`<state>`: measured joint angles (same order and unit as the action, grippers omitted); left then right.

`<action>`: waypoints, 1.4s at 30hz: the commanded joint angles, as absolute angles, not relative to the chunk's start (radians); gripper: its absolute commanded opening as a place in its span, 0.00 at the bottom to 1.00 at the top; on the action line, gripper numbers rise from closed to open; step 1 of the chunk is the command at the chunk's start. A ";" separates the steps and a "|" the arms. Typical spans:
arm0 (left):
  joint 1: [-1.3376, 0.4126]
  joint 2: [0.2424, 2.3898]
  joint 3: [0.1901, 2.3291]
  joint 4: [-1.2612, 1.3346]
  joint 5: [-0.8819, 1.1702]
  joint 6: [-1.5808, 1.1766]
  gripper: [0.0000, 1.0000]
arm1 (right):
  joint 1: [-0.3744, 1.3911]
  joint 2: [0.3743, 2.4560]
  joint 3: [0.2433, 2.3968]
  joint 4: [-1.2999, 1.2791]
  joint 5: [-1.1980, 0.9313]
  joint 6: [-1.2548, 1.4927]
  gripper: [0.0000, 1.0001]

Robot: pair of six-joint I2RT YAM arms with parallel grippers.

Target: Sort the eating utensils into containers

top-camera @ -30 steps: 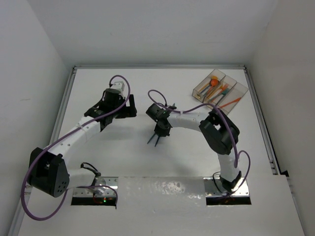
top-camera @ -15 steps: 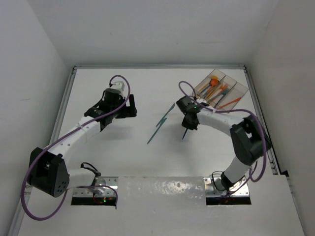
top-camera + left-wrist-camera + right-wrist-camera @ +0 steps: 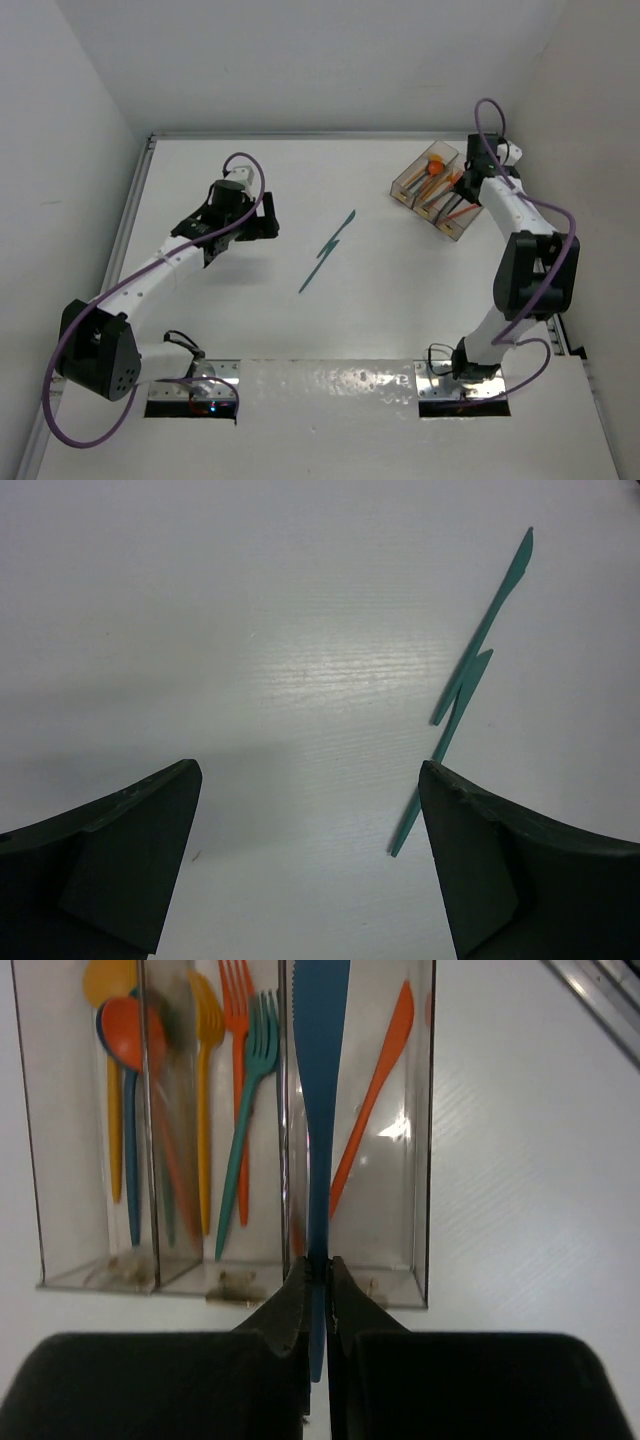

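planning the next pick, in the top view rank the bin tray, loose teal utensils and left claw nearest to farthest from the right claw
1. bin tray, back right, just by the right claw.
2. loose teal utensils, mid-table.
3. left claw, on the left side.

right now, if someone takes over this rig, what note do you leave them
Claws: the left claw is open and empty above the table. The right claw is shut on a blue knife, over the tray by the bin with an orange knife.
Done: spoons sit in one end bin, forks in the middle one.
Left: drop the blue knife in, then sort the two teal utensils lying on the table between the arms.
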<state>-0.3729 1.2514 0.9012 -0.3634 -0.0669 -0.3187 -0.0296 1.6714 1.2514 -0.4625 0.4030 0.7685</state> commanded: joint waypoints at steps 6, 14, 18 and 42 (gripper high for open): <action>-0.364 1.262 0.904 -0.319 -0.058 -0.302 0.89 | -0.146 1.891 1.501 -0.433 0.351 0.690 0.00; -0.362 1.289 0.911 -0.322 -0.061 -0.296 0.89 | -0.155 2.008 1.529 -0.454 0.318 0.706 0.00; -0.362 1.295 0.916 -0.325 -0.064 -0.296 0.89 | -0.155 1.990 1.465 -0.443 0.288 0.727 0.01; -0.353 1.224 0.916 -0.324 -0.061 -0.311 0.89 | 0.507 1.641 1.158 -0.522 0.492 1.030 0.48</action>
